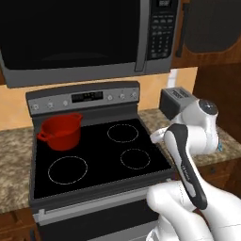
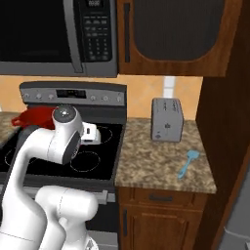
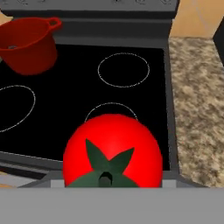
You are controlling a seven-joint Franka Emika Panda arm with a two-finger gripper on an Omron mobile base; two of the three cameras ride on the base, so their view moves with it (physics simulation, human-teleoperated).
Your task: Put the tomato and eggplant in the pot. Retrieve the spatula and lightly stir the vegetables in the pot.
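Hand view: the tomato point(image 3: 113, 151) is seen clasped in the gripper, with the pot point(image 3: 28, 43) lying ahead and leftward across the stove point(image 3: 87, 92).

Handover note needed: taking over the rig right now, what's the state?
Hand: shut on the tomato, held above the stove's front right area, stem end facing the hand camera.
Pot: on the rear left burner, upright; no vegetables visible inside.
Spatula: lying on the granite counter right of the stove, in front of the toaster, untouched.
Eggplant: not located.
Done: tomato picked up.
Left: drop tomato in pot, find and add eggplant, fetch spatula, stir lightly.
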